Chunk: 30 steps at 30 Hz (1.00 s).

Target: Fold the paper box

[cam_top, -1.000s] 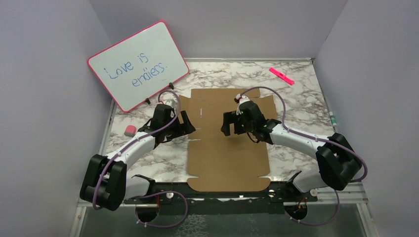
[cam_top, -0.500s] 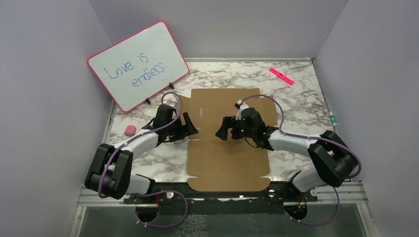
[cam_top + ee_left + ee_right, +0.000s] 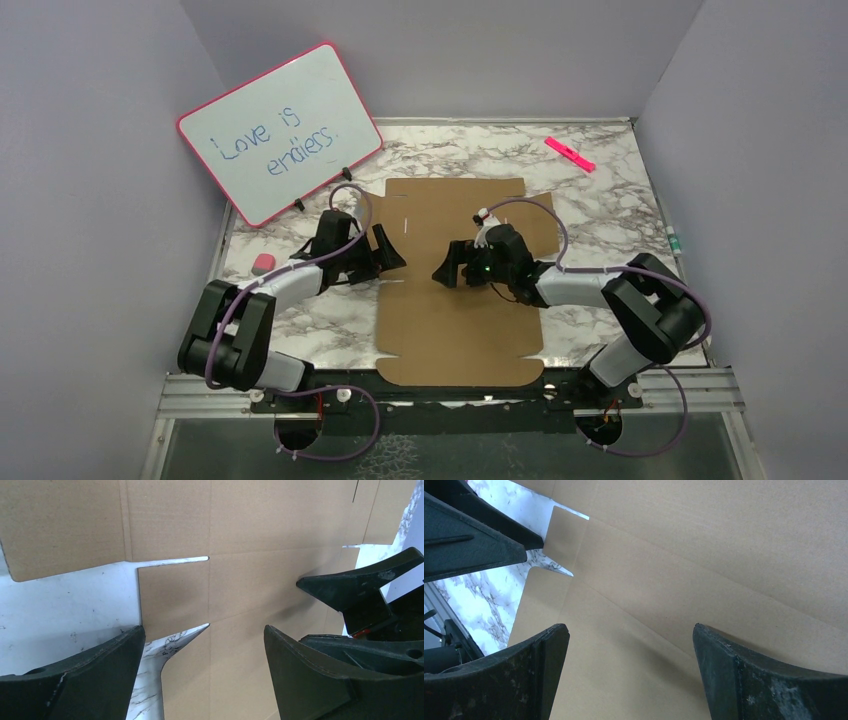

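We are at the very start of the fold. The paper box [image 3: 460,300] lies as 1 flat brown sheet on the marble table [image 3: 620,230], in the middle between the 2 arms, its near edge close to their bases. No panel is raised and no crease looks worked yet.

The left gripper [image 3: 389,253] sits low at the sheet's left edge with its jaws spread wide and nothing between them. Its wrist view shows the small side tab [image 3: 172,597], cut out by 2 slits, just ahead of its fingers [image 3: 75,680]. The right gripper [image 3: 450,266] faces it from over the centre of the sheet, also spread wide and empty, with bare cardboard filling the gap in its own view. The 2 grippers are near each other but apart.

We judge this as the approach to the 1st fold, probably the left side panel or its tab. The next move calls for 1 finger slipped under the thin edge where it meets the marble, while the other arm pins the sheet beside the crease so it bends rather than slides.

The whiteboard [image 3: 280,130], pink marker [image 3: 570,154] and eraser [image 3: 262,264] lie well apart from the work.
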Each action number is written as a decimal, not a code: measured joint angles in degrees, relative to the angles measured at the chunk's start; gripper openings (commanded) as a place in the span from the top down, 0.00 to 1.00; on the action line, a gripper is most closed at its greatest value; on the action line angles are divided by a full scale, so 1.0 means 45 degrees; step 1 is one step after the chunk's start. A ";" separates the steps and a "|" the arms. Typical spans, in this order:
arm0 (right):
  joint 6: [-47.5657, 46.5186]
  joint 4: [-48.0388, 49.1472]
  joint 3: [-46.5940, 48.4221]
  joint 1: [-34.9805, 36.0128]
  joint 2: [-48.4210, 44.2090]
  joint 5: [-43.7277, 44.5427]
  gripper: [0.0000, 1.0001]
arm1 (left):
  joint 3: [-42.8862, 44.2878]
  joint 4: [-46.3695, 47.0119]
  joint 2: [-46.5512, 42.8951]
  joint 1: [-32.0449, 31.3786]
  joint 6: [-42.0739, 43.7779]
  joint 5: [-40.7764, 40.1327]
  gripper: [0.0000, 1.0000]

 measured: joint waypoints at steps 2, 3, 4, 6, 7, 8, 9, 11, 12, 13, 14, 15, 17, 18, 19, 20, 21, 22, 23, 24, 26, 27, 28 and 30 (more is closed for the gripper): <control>0.0019 0.0112 -0.0005 0.0000 0.0053 -0.0010 0.00 | 0.0000 0.0151 0.0078 0.0083 -0.0039 0.0083 0.14; 0.0024 0.0165 -0.0010 0.0000 0.0078 -0.0010 0.00 | 0.0000 0.0189 0.0097 0.0102 -0.0044 0.0097 0.15; 0.0024 0.0204 -0.0010 0.0000 0.0097 -0.0019 0.00 | 0.0000 0.0219 0.0112 0.0112 -0.0049 0.0107 0.16; 0.0034 0.0321 -0.0010 0.0000 0.0146 -0.0073 0.00 | -0.0005 0.0219 0.0112 0.0141 -0.0078 0.0136 0.18; 0.0039 0.0384 -0.0010 0.0000 0.0180 -0.0102 0.00 | -0.0005 0.0219 0.0107 0.0141 -0.0087 0.0136 0.19; 0.0049 0.0442 -0.0019 0.0000 0.0199 -0.0117 0.00 | -0.0010 0.0219 0.0078 0.0141 -0.0107 0.0136 0.20; 0.0073 0.0525 -0.0029 0.0000 0.0228 -0.0131 0.00 | -0.0010 0.0209 0.0015 0.0141 -0.0131 0.0141 0.21; 0.0107 0.0651 -0.0029 0.0000 0.0296 -0.0160 0.00 | -0.0010 0.0141 -0.0345 0.0131 -0.0170 0.0146 0.22; 0.0112 0.0699 -0.0029 0.0000 0.0325 -0.0180 0.00 | -0.0010 0.0136 -0.0515 0.0126 -0.0180 0.0155 0.23; 0.0117 0.0767 -0.0029 0.0000 0.0364 -0.0199 0.00 | -0.0010 0.0136 -0.0767 0.0092 -0.0189 0.0194 0.23; 0.0126 0.0855 -0.0029 0.0000 0.0413 -0.0238 0.00 | -0.0010 0.0141 -0.0947 0.0049 -0.0189 0.0233 0.23; 0.0131 0.0903 -0.0029 0.0000 0.0437 -0.0253 0.00 | -0.0010 0.0141 -0.1098 -0.0010 -0.0189 0.0282 0.23; 0.0175 0.1010 -0.0029 0.0000 0.0495 -0.0296 0.00 | -0.0005 0.0180 -0.1307 -0.0151 -0.0194 0.0335 0.23; 0.0209 0.1064 -0.0029 0.0000 0.0525 -0.0311 0.00 | 0.0000 0.0189 -0.1341 -0.0209 -0.0194 0.0345 0.24; 0.0219 0.1151 -0.0029 0.0000 0.0568 -0.0345 0.00 | 0.0015 0.0214 -0.1345 -0.0301 -0.0194 0.0335 0.24; 0.0233 0.1205 -0.0029 0.0000 0.0602 -0.0364 0.00 | 0.0039 0.0223 -0.1345 -0.0364 -0.0194 0.0325 0.24; 0.0243 0.1273 -0.0029 0.0000 0.0641 -0.0384 0.00 | 0.0078 0.0233 -0.1345 -0.0418 -0.0199 0.0325 0.24; 0.0262 0.1321 -0.0029 0.0000 0.0665 -0.0398 0.00 | 0.0136 0.0257 -0.1345 -0.0539 -0.0214 0.0321 0.24; 0.0272 0.1360 -0.0029 0.0000 0.0685 -0.0408 0.00 | 0.0223 0.0277 -0.1341 -0.0661 -0.0233 0.0330 0.24; 0.0301 0.1404 -0.0029 0.0000 0.0704 -0.0413 0.00 | 0.0321 0.0301 -0.1336 -0.0855 -0.0253 0.0330 0.24; 0.0316 0.1486 -0.0029 0.0000 0.0743 -0.0418 0.00 | 0.0515 0.0384 -0.1268 -0.1375 -0.0272 0.0296 0.24; 0.0325 0.1515 -0.0029 0.0000 0.0763 -0.0418 0.00 | 0.0607 0.0427 -0.1205 -0.1617 -0.0272 0.0277 0.24; 0.0345 0.1549 -0.0029 0.0000 0.0782 -0.0427 0.00 | 0.0699 0.0437 -0.1117 -0.1889 -0.0272 0.0253 0.24; 0.0359 0.1622 -0.0029 0.0005 0.0821 -0.0437 0.00 | 0.0816 0.0442 -0.0884 -0.2322 -0.0277 0.0155 0.24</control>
